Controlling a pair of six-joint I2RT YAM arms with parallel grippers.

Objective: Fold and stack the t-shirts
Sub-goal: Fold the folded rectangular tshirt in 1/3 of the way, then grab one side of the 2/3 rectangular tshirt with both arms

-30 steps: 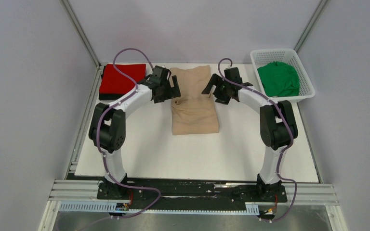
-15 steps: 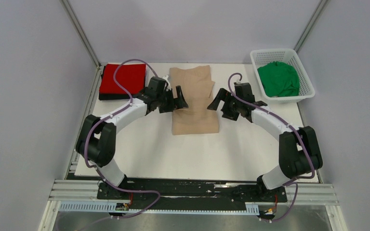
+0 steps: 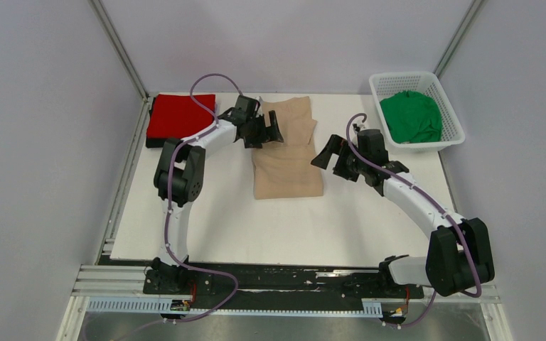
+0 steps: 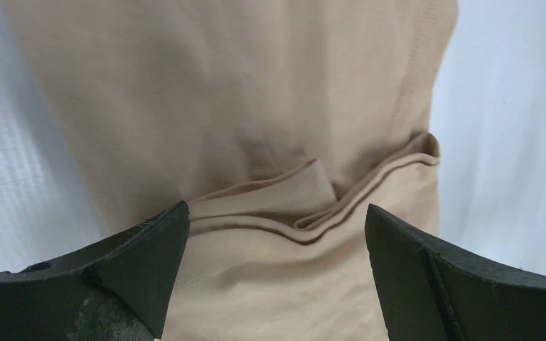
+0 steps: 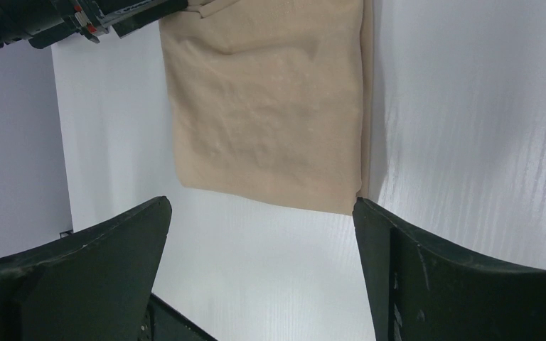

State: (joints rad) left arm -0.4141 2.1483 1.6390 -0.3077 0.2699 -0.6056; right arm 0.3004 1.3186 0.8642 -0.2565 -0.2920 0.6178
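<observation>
Two open grippers at the beige t-shirt on the white worktop.

The shirt lies mid-back on the worktop as a narrow strip folded lengthwise, with a rumpled crease across its middle. The left gripper hangs over the shirt's left edge near that crease, jaws spread wide and holding nothing. The right gripper is just off the shirt's right edge, jaws equally wide and empty. At back left a folded red t-shirt rests on a black t-shirt. At back right a green t-shirt is bunched in the white basket.
</observation>
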